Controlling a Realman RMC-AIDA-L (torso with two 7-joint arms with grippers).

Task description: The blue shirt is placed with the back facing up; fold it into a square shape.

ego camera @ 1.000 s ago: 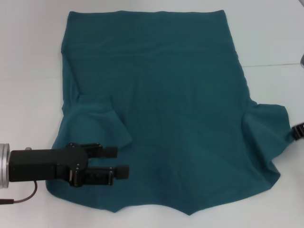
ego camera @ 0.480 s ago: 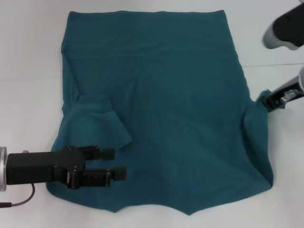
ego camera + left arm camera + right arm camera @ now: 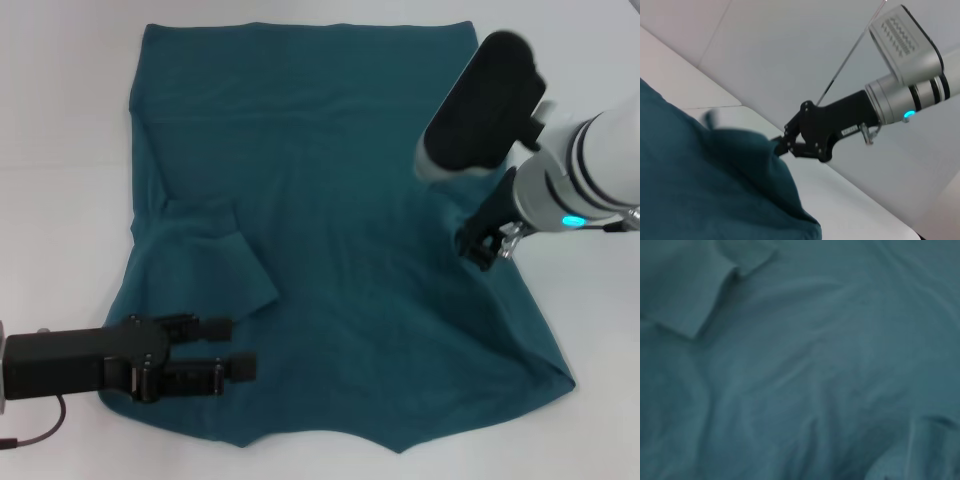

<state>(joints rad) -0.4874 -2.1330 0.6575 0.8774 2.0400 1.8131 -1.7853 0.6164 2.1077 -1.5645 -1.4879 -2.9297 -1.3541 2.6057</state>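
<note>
Right gripper (image 3: 478, 250) is clamped on a pinch of the blue shirt (image 3: 330, 200) at its right side, cloth bunched up at the black fingertips; the left wrist view shows the same nip (image 3: 782, 146) with fabric rising to it. The white and black right arm (image 3: 560, 170) reaches in over the shirt's right edge and hides part of it. Left gripper (image 3: 235, 347) is at the shirt's near-left corner, fingers apart, over the cloth; whether it touches is hard to tell. Shirt lies spread on the white table (image 3: 60, 120), long axis running away from the robot, straight hem at the far end, wavy edge nearest. Left sleeve (image 3: 215, 260) is folded in onto the body as a flat flap. Fabric is soft matte knit, dark teal, with shallow wrinkles. Right wrist view is only teal cloth (image 3: 815, 365), blurred, with the sleeve flap at one corner.
</note>
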